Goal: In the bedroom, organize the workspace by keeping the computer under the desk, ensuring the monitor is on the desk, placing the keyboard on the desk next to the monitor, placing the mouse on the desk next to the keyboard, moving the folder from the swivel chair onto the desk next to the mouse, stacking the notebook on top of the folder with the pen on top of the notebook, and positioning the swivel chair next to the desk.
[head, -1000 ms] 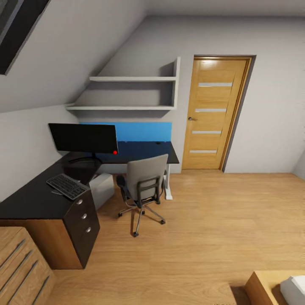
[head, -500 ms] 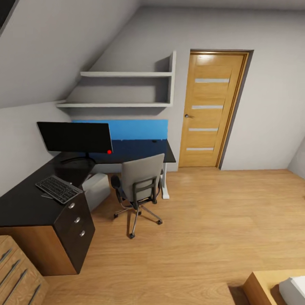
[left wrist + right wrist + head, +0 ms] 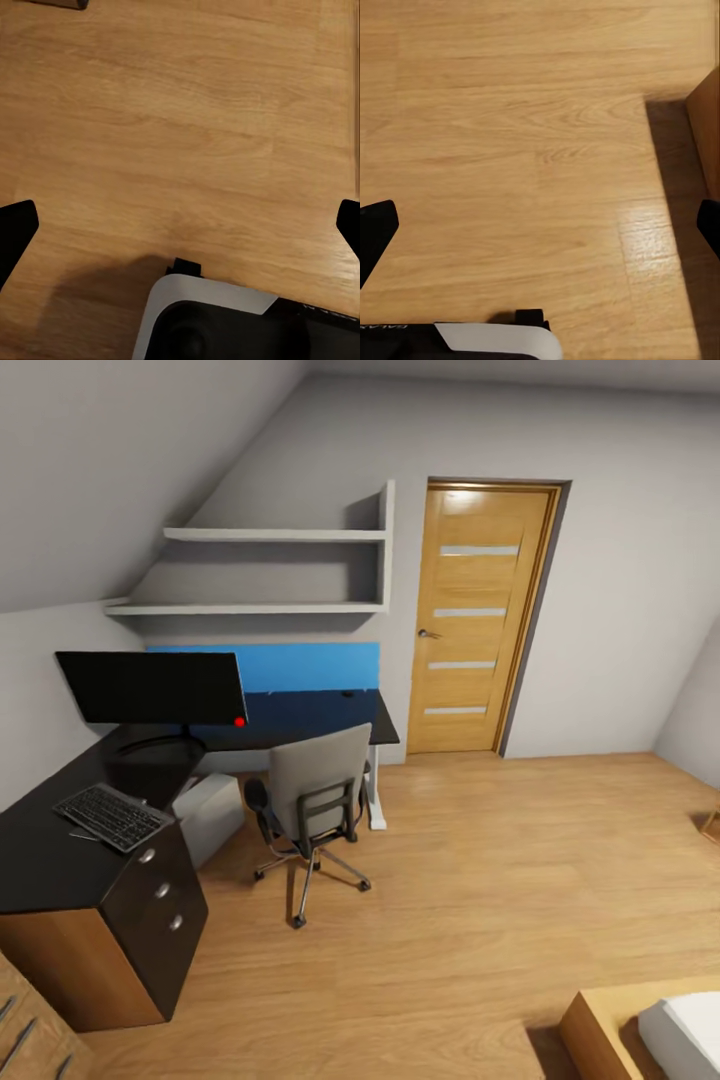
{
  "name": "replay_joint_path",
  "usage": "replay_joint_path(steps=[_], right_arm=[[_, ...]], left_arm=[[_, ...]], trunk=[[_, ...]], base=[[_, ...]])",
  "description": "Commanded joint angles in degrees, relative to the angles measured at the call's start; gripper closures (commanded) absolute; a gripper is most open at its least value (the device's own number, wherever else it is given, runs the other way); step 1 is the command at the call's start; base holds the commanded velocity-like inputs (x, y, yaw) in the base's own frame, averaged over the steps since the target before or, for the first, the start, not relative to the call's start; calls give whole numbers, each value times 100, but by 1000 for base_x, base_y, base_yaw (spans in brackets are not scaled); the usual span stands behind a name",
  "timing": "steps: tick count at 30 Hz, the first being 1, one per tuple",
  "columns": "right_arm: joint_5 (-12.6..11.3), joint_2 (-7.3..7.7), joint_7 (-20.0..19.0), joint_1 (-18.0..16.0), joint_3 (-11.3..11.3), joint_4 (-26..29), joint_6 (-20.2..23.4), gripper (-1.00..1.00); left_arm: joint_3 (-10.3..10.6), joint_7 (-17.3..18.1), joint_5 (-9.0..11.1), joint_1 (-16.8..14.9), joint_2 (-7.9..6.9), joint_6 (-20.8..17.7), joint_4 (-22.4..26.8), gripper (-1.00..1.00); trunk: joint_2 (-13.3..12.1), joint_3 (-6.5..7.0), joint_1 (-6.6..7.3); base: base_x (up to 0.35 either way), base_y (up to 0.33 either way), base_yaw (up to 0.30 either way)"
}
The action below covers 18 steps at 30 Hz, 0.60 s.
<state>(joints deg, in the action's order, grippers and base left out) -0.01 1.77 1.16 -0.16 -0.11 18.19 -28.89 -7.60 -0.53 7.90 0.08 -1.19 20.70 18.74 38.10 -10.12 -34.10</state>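
Note:
The black monitor (image 3: 150,688) stands on the black L-shaped desk (image 3: 40,855), with the dark keyboard (image 3: 110,816) lying on the desk's near wing. A white computer case (image 3: 210,815) sits on the floor under the desk. The grey swivel chair (image 3: 315,790) stands in front of the desk with its back to me, and the backrest hides its seat. Folder and notebook are out of sight. My left gripper (image 3: 180,225) hangs open over bare wooden floor. My right gripper (image 3: 540,229) is open too, also above the floor.
A wooden door (image 3: 478,618) is shut in the far wall. White shelves (image 3: 270,570) and a blue panel (image 3: 300,665) sit above the desk. A drawer unit (image 3: 150,905) closes the desk's near end. A bed corner (image 3: 640,1030) lies at the near right. Wooden floor (image 3: 480,890) spreads between.
The whole head picture has shifted left and slightly down, so the camera has moved. The dresser at the lower left has almost left the picture. Desk, chair and monitor have not moved.

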Motion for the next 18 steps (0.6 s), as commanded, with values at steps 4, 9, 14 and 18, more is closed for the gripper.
replay_joint_path(steps=[4, 9, 14, 18], right_arm=[[3, -7, 8, -2, 7, -1, -12, -100], [35, -15, 8, -2, 12, -30, -7, -100], [57, -18, 7, -2, 11, -40, -4, -100], [64, -19, 9, -2, 11, -42, -3, -100]], left_arm=[[24, -7, 54, 1, -3, 12, 6, -100], [24, -3, 52, 3, -4, 13, 6, -100], [27, -1, 52, 1, -4, 14, 6, -100], [29, 0, 51, 3, -2, 13, 2, -100]], trunk=[[6, 4, -3], [6, 15, -3], [6, 19, -3], [6, 20, -3]], base=[[216, 0, -240], [252, 0, -166], [86, 0, -43], [42, 0, -14]])
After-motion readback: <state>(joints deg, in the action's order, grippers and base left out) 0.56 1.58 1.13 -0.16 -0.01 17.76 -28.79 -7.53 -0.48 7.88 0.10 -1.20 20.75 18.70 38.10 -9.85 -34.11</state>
